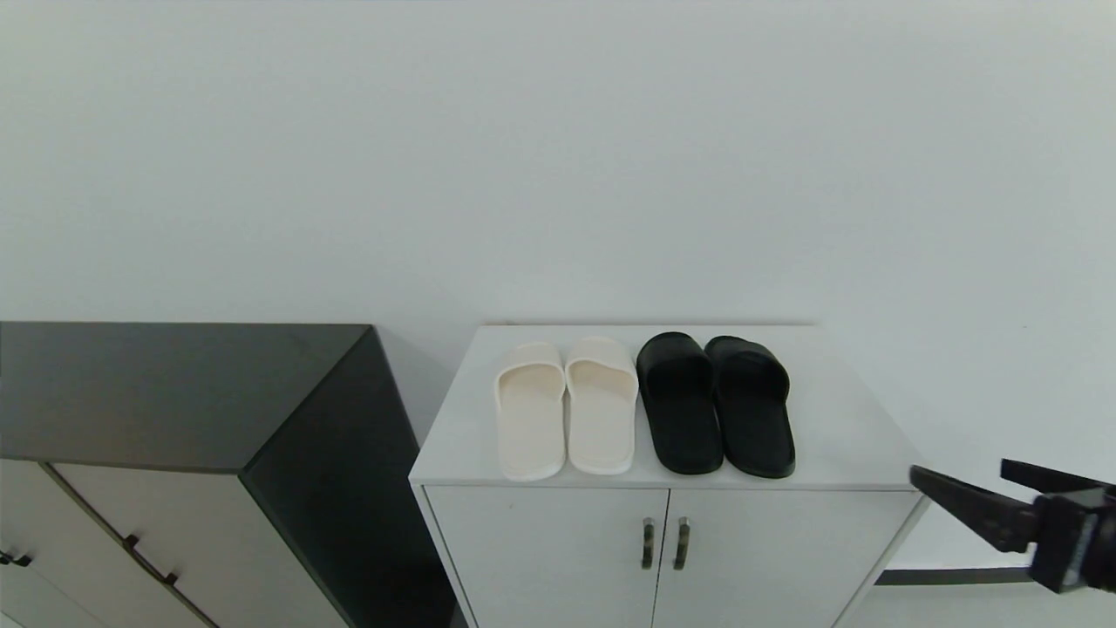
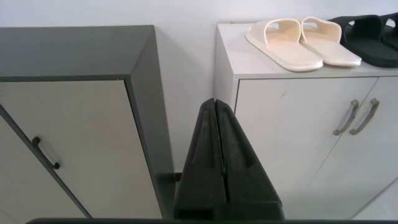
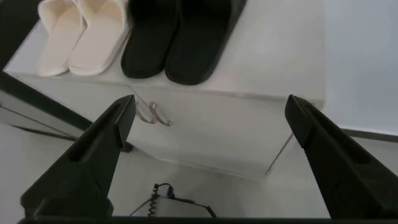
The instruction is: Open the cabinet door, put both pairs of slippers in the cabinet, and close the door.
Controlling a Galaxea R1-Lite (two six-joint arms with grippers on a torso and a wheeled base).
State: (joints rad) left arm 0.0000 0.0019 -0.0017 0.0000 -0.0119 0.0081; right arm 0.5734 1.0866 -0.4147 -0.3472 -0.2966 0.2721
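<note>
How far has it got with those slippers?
Nothing done yet: the cabinet doors are shut, and the white slippers and black slippers sit on top. The right gripper hangs open beside the cabinet, holding nothing; the left gripper is shut. Opening, loading both pairs and closing remain.

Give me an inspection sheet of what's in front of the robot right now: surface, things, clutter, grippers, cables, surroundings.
Surface: white cabinet, its flat top holding both pairs.
Job's things: white slippers and black slippers side by side, strap ends toward the wall; doors shut, handles together at the middle.
Clutter: nothing seen.
Grippers: left gripper shut, empty, in front of the cabinets; right gripper open, empty, off the white cabinet's right front corner.
Cables: one thin dark wire down toward the floor; what it belongs to is unclear.
Surroundings: dark-topped cabinet to the left; plain pale wall behind.
</note>
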